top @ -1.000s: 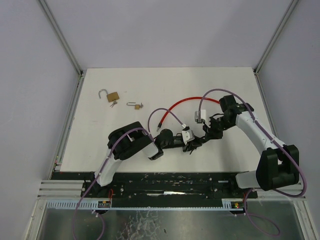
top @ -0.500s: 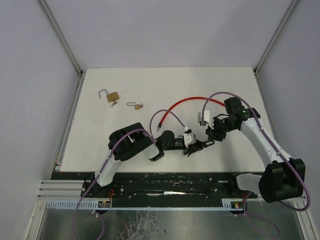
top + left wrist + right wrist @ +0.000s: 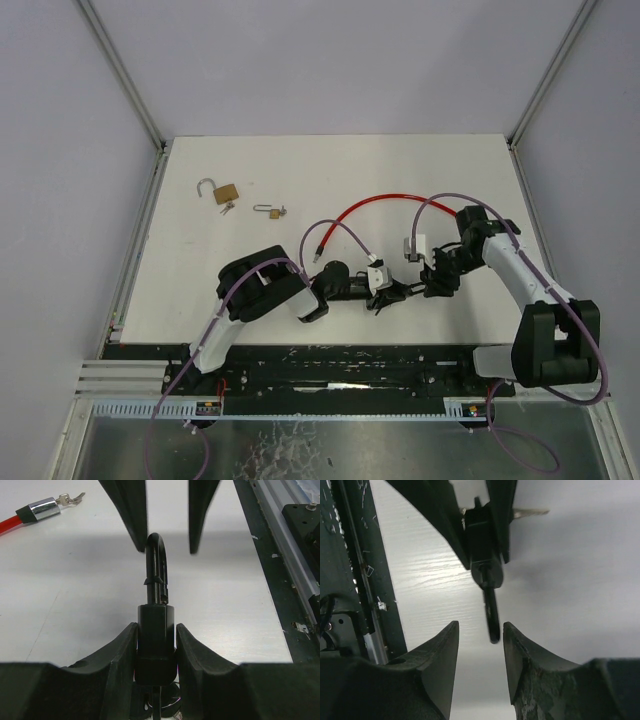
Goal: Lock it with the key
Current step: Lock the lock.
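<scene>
Our left hand [image 3: 155,626] clamps the body of the black padlock [image 3: 156,615]; its shackle [image 3: 155,555] tip lies between the parted fingers [image 3: 437,655] of our right hand [image 3: 480,626].

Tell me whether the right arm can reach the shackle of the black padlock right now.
Probably yes. The left gripper holds the black padlock with its curved shackle pointing at the right gripper, whose jaws stand open around its tip; nothing lies between.
</scene>
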You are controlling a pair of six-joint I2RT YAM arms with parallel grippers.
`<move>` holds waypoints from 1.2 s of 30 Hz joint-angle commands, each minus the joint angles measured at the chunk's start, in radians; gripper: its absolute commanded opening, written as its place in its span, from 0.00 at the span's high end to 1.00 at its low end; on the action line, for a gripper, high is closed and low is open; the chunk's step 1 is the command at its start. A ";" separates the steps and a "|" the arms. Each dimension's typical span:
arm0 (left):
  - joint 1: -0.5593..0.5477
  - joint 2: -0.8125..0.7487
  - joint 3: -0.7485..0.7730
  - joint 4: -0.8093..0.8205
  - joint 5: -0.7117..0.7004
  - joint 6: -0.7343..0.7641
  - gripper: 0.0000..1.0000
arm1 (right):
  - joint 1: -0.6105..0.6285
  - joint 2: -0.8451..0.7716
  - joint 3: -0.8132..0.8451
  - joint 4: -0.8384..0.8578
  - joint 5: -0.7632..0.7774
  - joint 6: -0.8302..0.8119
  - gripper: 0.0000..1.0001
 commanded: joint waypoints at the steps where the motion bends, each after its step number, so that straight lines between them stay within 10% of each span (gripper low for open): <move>1: -0.003 -0.003 0.021 0.112 0.009 0.013 1.00 | -0.003 0.019 -0.066 0.062 0.029 0.024 0.53; 15: -0.002 -0.002 0.022 0.114 0.020 0.010 1.00 | -0.003 -0.029 -0.132 0.208 0.040 0.022 0.64; 21: -0.004 -0.003 0.023 0.115 0.026 0.007 1.00 | -0.003 -0.015 -0.122 0.207 0.039 0.033 0.99; 24: -0.002 -0.005 0.023 0.124 0.040 -0.003 0.99 | -0.003 -0.035 -0.088 0.145 0.017 0.010 1.00; 28: -0.003 -0.004 0.024 0.131 0.063 -0.011 0.73 | -0.002 -0.076 -0.022 0.066 -0.014 0.004 1.00; 36: -0.004 0.000 0.029 0.129 0.097 -0.017 0.59 | 0.030 -0.073 0.058 -0.012 -0.038 0.026 1.00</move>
